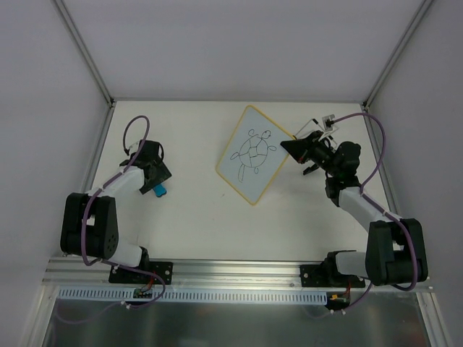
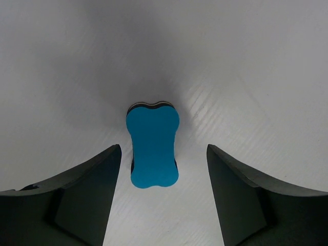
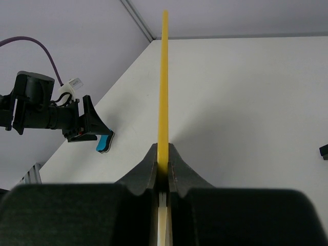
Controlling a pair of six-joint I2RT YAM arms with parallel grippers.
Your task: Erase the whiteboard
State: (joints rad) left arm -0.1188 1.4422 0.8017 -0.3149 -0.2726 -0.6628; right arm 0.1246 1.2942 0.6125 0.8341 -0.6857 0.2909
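Observation:
The whiteboard [image 1: 249,153], white with a yellow rim and a black turtle drawing, is held tilted off the table at mid back. My right gripper [image 1: 290,147] is shut on its right edge; in the right wrist view the yellow rim [image 3: 163,92] runs edge-on up from between the closed fingers [image 3: 163,163]. The blue eraser [image 1: 159,191] lies flat on the table at the left. My left gripper [image 1: 157,186] is open and hovers right over it; in the left wrist view the eraser [image 2: 152,146] lies between the two spread fingers, touching neither.
White walls and metal frame posts close in the table on the left, back and right. A small black piece [image 3: 323,151] lies at the right edge of the right wrist view. The left arm [image 3: 48,110] shows in the right wrist view, beside the eraser.

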